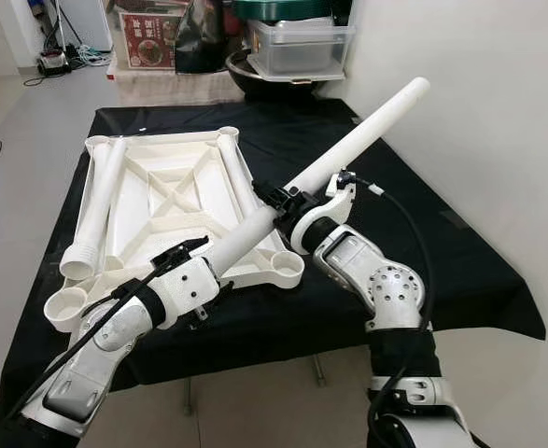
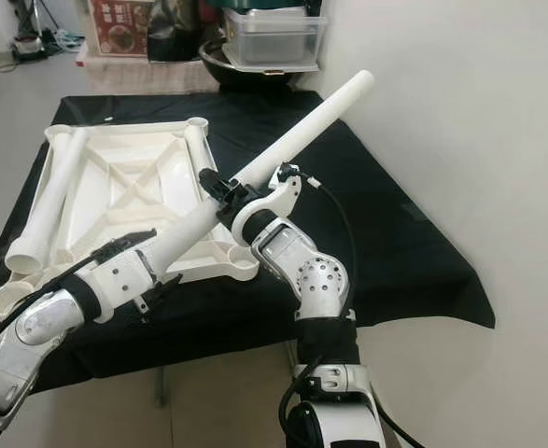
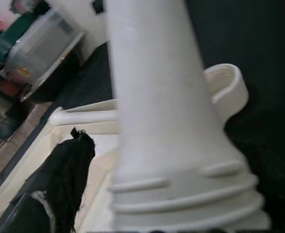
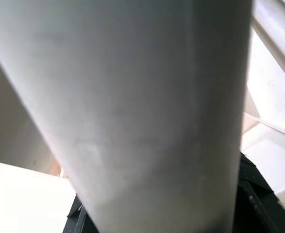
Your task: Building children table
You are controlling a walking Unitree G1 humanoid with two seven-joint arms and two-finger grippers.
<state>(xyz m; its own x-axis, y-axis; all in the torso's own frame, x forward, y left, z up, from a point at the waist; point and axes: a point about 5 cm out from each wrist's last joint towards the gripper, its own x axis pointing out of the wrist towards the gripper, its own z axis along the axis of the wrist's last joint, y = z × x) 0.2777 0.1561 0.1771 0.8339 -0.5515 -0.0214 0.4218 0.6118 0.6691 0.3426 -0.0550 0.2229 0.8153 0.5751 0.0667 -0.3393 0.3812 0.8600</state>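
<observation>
the left gripper (image 1: 191, 254) is open around the table leg (image 1: 348, 149) and the right gripper is closed on it; its axis is tilted away, with the socket (image 1: 283, 269) on the tabletop (image 1: 171, 201) just beside the left gripper.

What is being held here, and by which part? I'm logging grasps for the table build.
A white table leg: the right gripper grips mid-length, the left gripper is open around its flared lower end.

Both silver arms raised over the work area, forearms converging toward 12 o'clock. Left gripper (image 1: 202, 254) open around the lower flared end of the long white plastic tube leg (image 1: 348, 149). Right gripper (image 1: 275, 201) closed around the same tube mid-length, wrist bent toward 10 o'clock.
</observation>
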